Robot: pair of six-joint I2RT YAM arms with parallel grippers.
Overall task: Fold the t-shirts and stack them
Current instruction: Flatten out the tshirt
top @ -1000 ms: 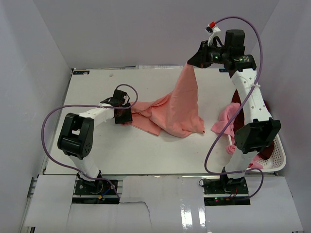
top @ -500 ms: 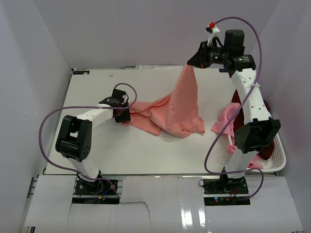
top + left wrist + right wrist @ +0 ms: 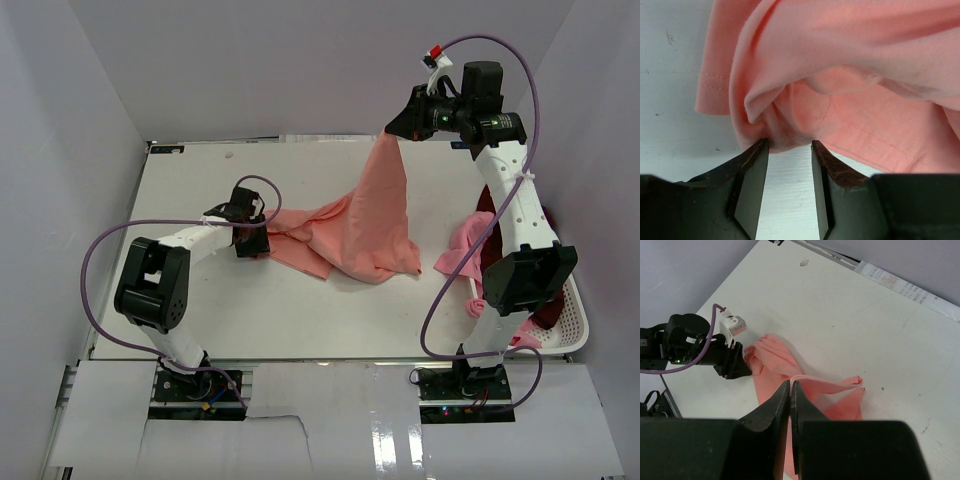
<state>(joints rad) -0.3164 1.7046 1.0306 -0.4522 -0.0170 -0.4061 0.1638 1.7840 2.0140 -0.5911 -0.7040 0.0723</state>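
A salmon-pink t-shirt [image 3: 370, 230] lies crumpled mid-table, one part pulled up into a tall peak. My right gripper [image 3: 390, 133] is shut on the top of that peak and holds it high; in the right wrist view its jaws [image 3: 791, 383] pinch a thin fold of the shirt [image 3: 775, 360]. My left gripper [image 3: 257, 249] is low at the shirt's left end. In the left wrist view it [image 3: 789, 145] is open, with a bunched fold of the shirt [image 3: 865, 65] right at its fingertips. A lighter pink shirt [image 3: 460, 250] and a dark maroon one [image 3: 486, 205] hang at the basket.
A white slotted basket [image 3: 575, 320] stands at the table's right edge beside the right arm. The white table [image 3: 300, 310] is bounded by grey walls on three sides. The left arm's wrist [image 3: 725, 360] shows in the right wrist view.
My left gripper has shifted slightly at the shirt's left end. The right arm and the lifted peak have not moved.
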